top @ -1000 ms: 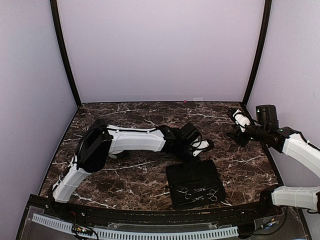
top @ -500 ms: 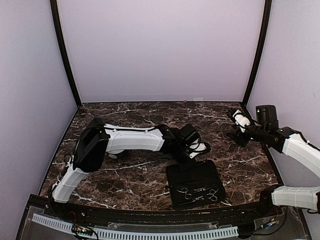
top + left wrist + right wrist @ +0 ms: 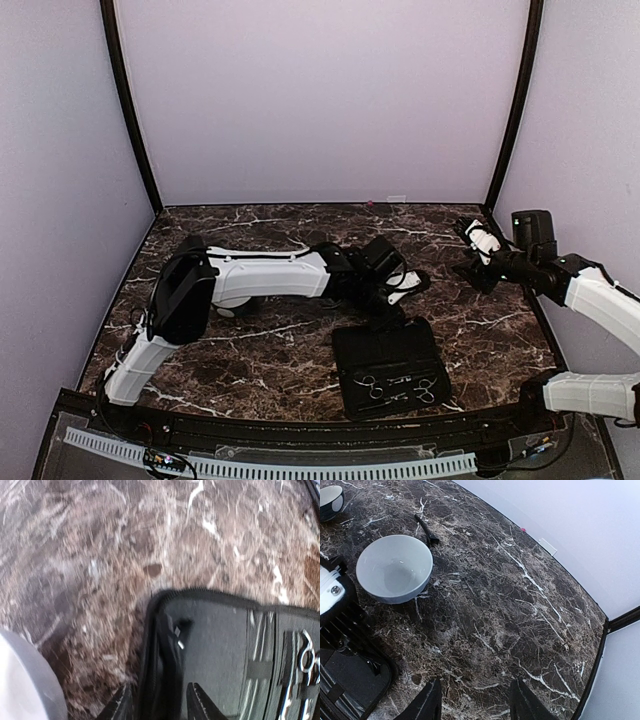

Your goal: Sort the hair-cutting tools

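Note:
The flat black case (image 3: 390, 362) lies open near the front. Silvery scissors (image 3: 371, 384) and a second pair (image 3: 427, 386) are strapped inside; one ring handle shows in the left wrist view (image 3: 305, 656). My left gripper (image 3: 386, 312) is open, its jaws astride the case's raised back rim (image 3: 161, 660), fingers (image 3: 120, 706) just outside it. A thin black stick-like tool (image 3: 426, 530) lies on the table beyond a white bowl (image 3: 395, 567). My right gripper (image 3: 470, 256) hangs open and empty above the table's right side, also in its wrist view (image 3: 476, 706).
A second bowl, dark outside and white inside (image 3: 330, 500), stands at the far left of the right wrist view. The left arm (image 3: 270, 278) stretches across the middle of the marble table (image 3: 250, 350). Lilac walls close the back and both sides.
My left wrist has shifted a little and risen over the case's back rim. The right arm has not moved.

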Robot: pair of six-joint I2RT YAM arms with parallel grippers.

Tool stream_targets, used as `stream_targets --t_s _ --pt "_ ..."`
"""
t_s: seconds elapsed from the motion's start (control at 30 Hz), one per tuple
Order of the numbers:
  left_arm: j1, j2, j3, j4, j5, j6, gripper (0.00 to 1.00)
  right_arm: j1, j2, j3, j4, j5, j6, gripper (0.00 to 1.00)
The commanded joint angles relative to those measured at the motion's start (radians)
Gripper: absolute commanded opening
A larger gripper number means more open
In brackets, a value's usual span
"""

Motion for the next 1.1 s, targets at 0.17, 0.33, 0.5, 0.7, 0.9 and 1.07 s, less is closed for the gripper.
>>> stream_targets --t_s 0.17,0.33,0.5,0.7,0.9,1.07 --pt "0.003 0.055 0.059 0.075 0.081 -0.030 0.40 -0.006 -0.010 -0.010 0.012 -0.015 -0.009 0.47" --pt "0.002 0.067 0.056 0.076 0.095 -0.029 0.40 -0.006 -0.008 -0.010 0.012 -0.015 -0.011 0.47" --pt "0.003 0.074 0.054 0.077 0.067 -0.024 0.31 -0.006 -0.004 -0.011 0.012 -0.021 -0.011 0.47" --pt "0.003 0.065 0.053 0.081 0.060 -0.010 0.17 -0.006 -0.001 -0.010 0.010 -0.021 -0.011 0.47" --pt "0.002 0.042 0.033 0.025 0.103 0.018 0.16 -0.005 -0.001 -0.012 0.009 -0.020 -0.013 0.47" --pt "0.000 -0.040 -0.082 0.045 0.078 0.026 0.23 -0.005 0.002 -0.010 0.009 -0.020 -0.013 0.47"
